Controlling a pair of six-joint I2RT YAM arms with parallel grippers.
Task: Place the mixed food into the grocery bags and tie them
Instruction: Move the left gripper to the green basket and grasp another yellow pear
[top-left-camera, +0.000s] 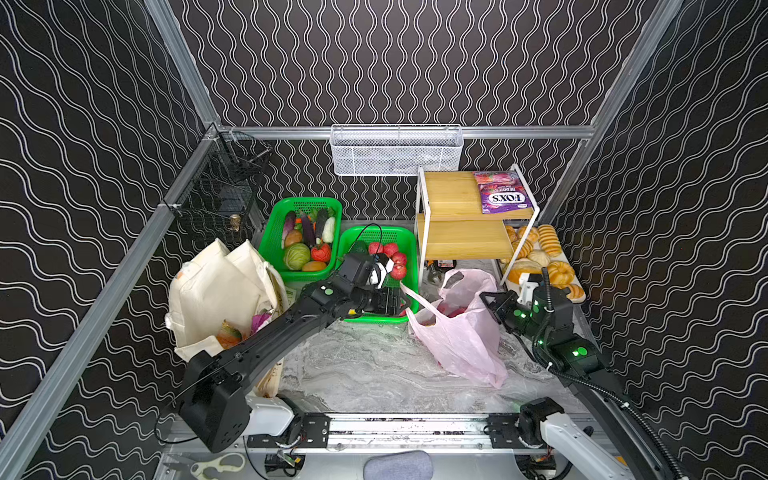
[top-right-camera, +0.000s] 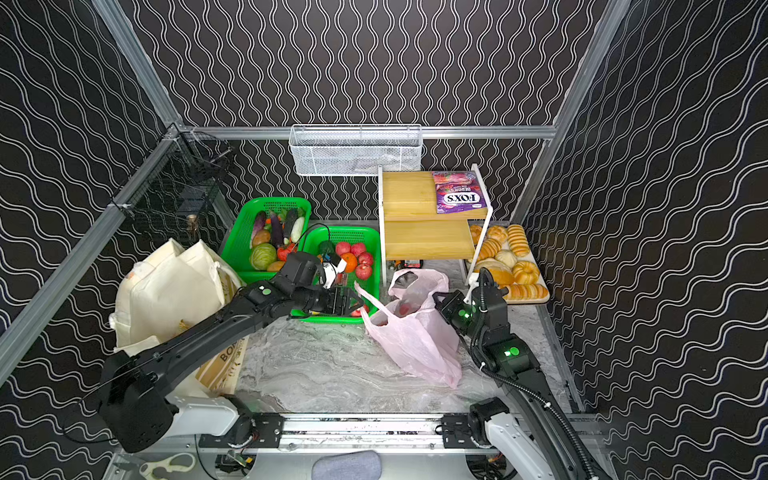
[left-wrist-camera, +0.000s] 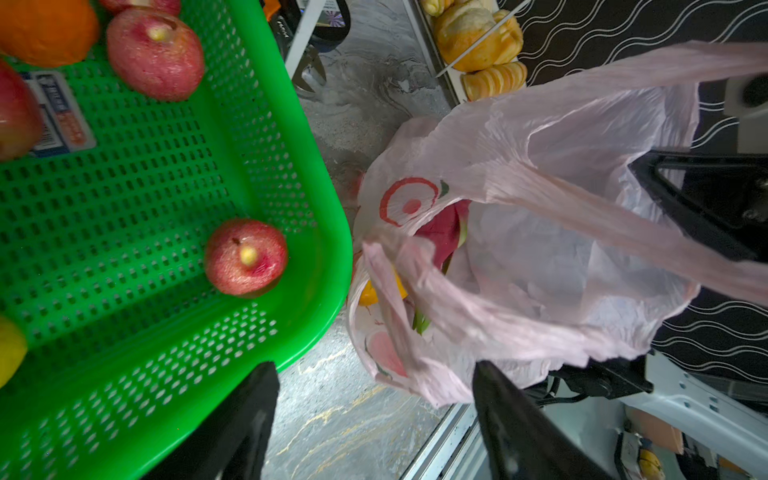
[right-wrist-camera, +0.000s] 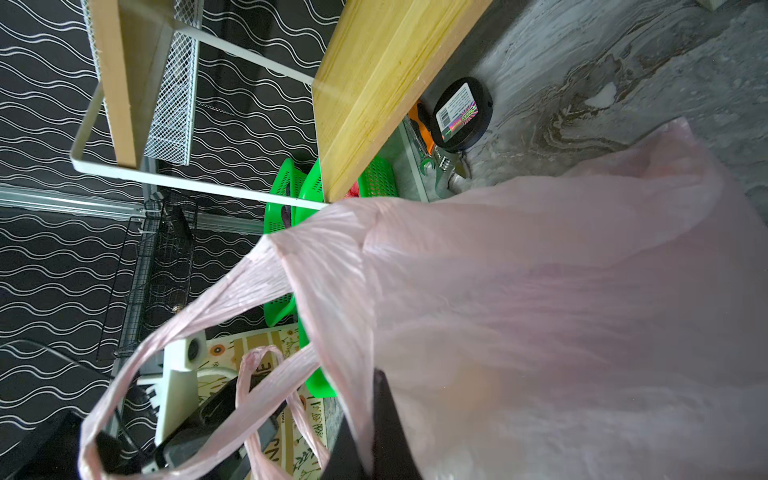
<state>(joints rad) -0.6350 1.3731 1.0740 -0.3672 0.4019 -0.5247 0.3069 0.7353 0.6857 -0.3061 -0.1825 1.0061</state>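
Looks maybe halfway: pink bag (top-left-camera: 461, 332), at 3 o'clock from the green basket (left-wrist-camera: 291, 166) on the bench (top-left-camera: 365, 365), holds dragon fruit (left-wrist-camera: 442, 232), apples (left-wrist-camera: 246, 257) wait unbagged, nothing's tied; right end effector (right-wrist-camera: 365, 415) pinches its rim, left end effector (left-wrist-camera: 374, 370) gapes empty.

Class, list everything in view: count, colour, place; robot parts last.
plastic bag: one, pale pink, right of centre
dragon fruit: one, pink, inside plastic bag
canvas tote: one, cream, left side
mesh baskets: two, green, back centre
apples: at least five, red, nearer mesh basket
orange: one, orange, among the apples
vegetables: several, mixed colours, farther mesh basket
shelf rack: one, wood and white, back right
FOX'S packet: one, purple, atop shelf rack
bread rolls: several, golden, far right
wire basket: one, white, hung at back
left pincer: one, black, open near plastic bag's handle
right pincer: one, black, shut on plastic bag
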